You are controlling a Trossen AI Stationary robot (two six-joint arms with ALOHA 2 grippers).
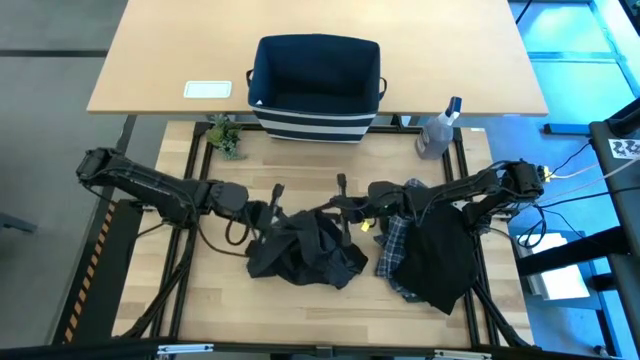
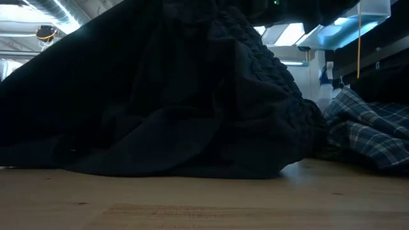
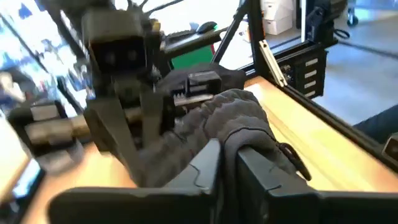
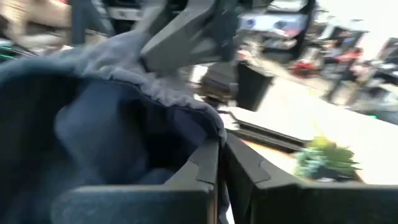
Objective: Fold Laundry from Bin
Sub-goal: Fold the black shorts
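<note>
no readable text, labels, brands, numbers or signs in any view

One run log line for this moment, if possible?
phase: garment lifted between arms | left gripper: shut on dark garment | right gripper: shut on dark garment | plaid shirt: on table | bin: empty

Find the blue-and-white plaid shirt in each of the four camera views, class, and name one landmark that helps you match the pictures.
High view: the plaid shirt lies right of centre, mostly covered by the black garment.
Low view: at the right edge, crumpled on the table.
Left wrist view: not in it.
Right wrist view: not in it, as far as I can tell.
Shared landmark: the black garment, the heap beside the shirt.
</note>
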